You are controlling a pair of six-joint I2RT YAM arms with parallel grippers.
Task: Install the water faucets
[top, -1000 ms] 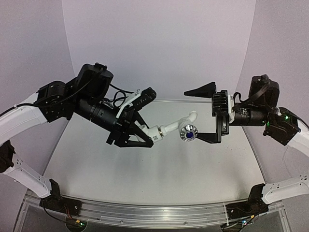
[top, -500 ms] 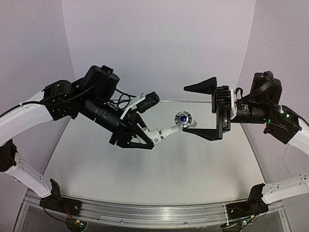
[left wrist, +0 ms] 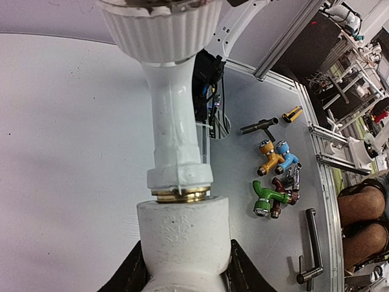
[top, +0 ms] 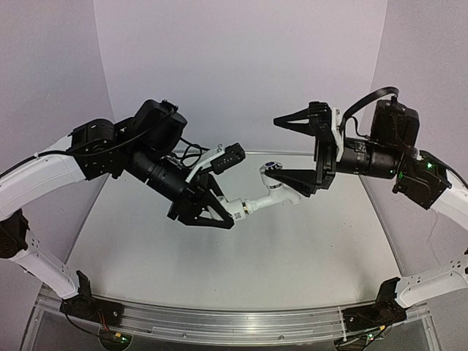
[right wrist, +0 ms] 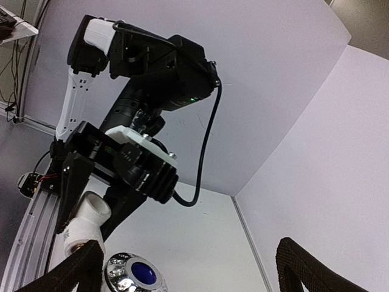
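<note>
1. The water faucet hangs mid-air at the centre of the top view. The white tap [left wrist: 173,121] is threaded into the fitting [left wrist: 182,234], with a brass band [left wrist: 180,194] showing at the joint.
2. Your left gripper [top: 223,210] pinches the fitting. Your right gripper [top: 276,148] is spread wide, and the knob [right wrist: 130,274] lies between its fingers, close to one.
3. If you close off-centre, the ribbed knob may slip. The tap could also lever sideways and bind its thread.
</note>
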